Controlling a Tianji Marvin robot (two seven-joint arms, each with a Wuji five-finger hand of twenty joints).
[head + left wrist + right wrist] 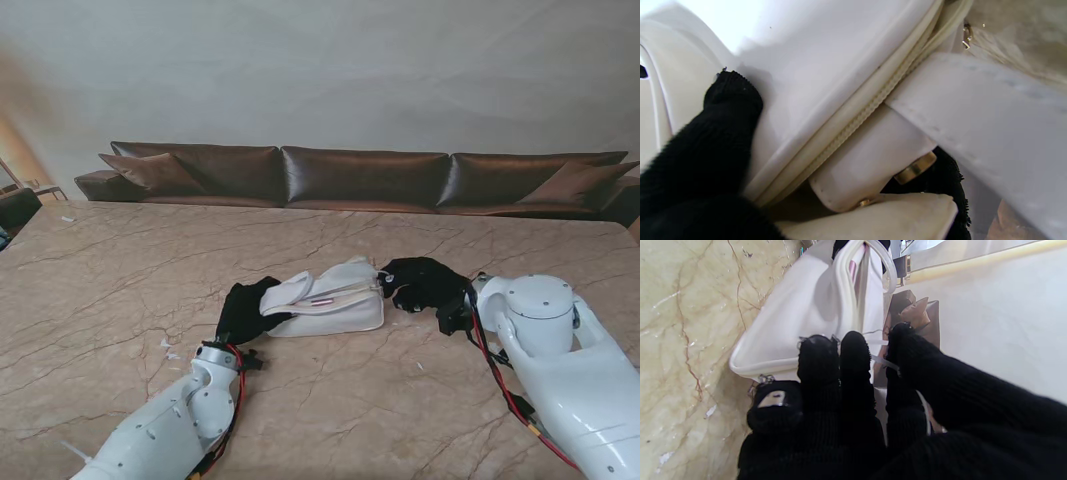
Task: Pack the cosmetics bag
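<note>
A white cosmetics bag (335, 305) lies mid-table with its zippered mouth partly agape. A pink item (322, 300) shows inside; the right wrist view shows that pink item (853, 271) in the slit. My left hand (245, 310), in a black glove, grips the bag's left end. Up close, one of its fingers (720, 133) presses the white bag (826, 60) beside the zipper (867, 110). My right hand (425, 283) holds the zipper's pull loop at the bag's right end. Its fingers (836, 373) pinch the loop, a thin white strap running between them.
The marble table (120, 290) stretches wide on all sides of the bag. A brown leather sofa (365, 178) runs along the far edge. Small white scraps (168, 348) lie near my left forearm. A gold stud (915, 168) sits on the bag's tab.
</note>
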